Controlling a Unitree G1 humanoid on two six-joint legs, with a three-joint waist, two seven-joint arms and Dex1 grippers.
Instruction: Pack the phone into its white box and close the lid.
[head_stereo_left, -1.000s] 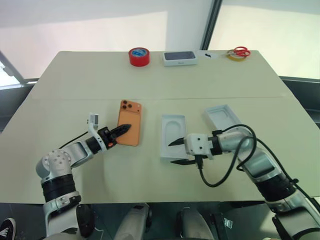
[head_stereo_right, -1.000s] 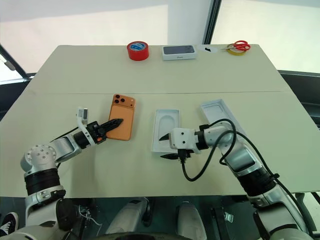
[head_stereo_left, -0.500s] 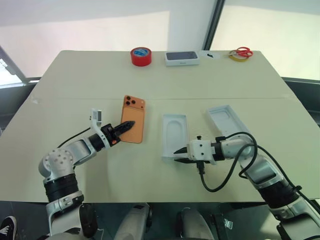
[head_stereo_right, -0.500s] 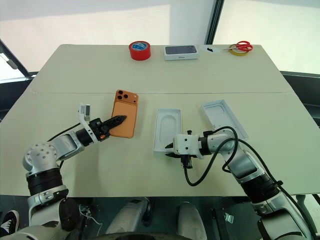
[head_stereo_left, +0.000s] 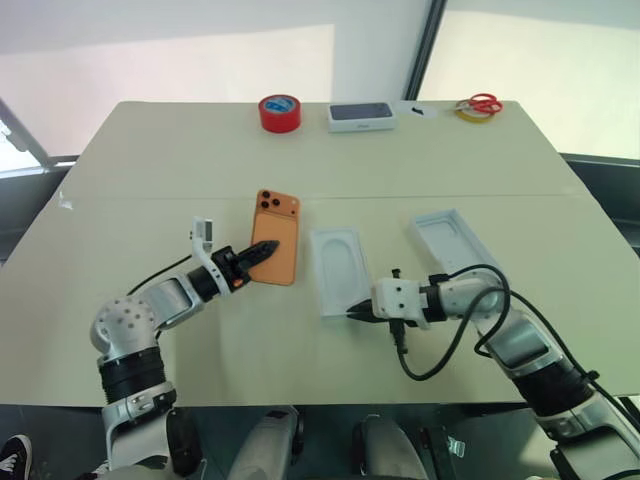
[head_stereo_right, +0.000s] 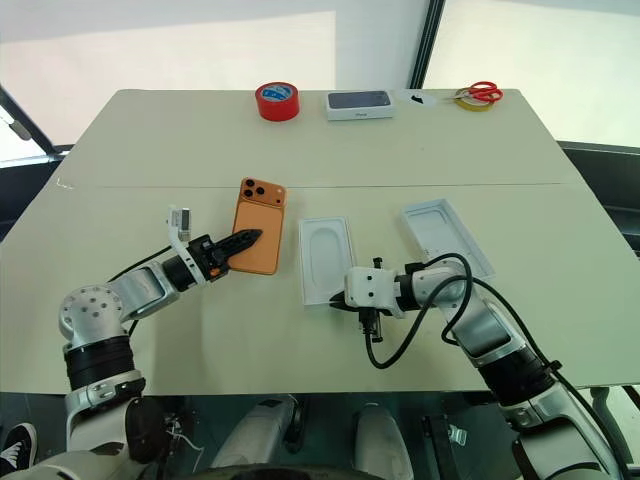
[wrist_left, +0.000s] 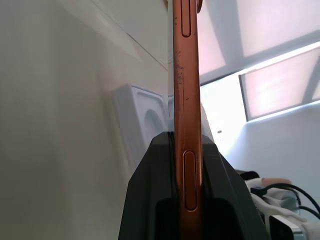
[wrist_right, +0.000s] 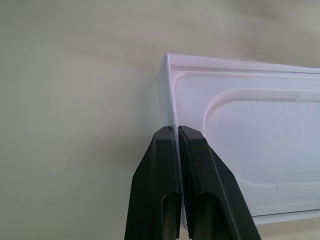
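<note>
Orange phone (head_stereo_left: 277, 250) sits centre-left in the left eye view, back up, camera cluster at its far end. Left gripper (head_stereo_left: 262, 251) is clamped on the phone's near-left edge; in the left wrist view the phone runs edge-on between the black fingers (wrist_left: 150, 200), pinched tight.

White box (head_stereo_left: 339, 271), the tray with the oval recess, lies just right of the phone on the beige table (head_stereo_left: 200, 160), open side up. Right gripper (head_stereo_left: 358, 313) is at its near end, fingers clenched on the thin wall. The right wrist view shows the wall squeezed between both fingers (wrist_right: 159, 175) close to a corner.

Lid (head_stereo_left: 451, 241) lies open side up to the right of the box, angled, apart from it, with the right arm's black cable looping just below it.

Along the top edge of the frame, well clear of the work area: red tape roll (head_stereo_left: 279, 112), closed dark-topped box (head_stereo_left: 361, 116), red scissors (head_stereo_left: 484, 102) lying on a yellow tape ring (head_stereo_left: 465, 113) at upper right.

Phone and box are near each other but not touching, with a narrow strip of table between them.
</note>
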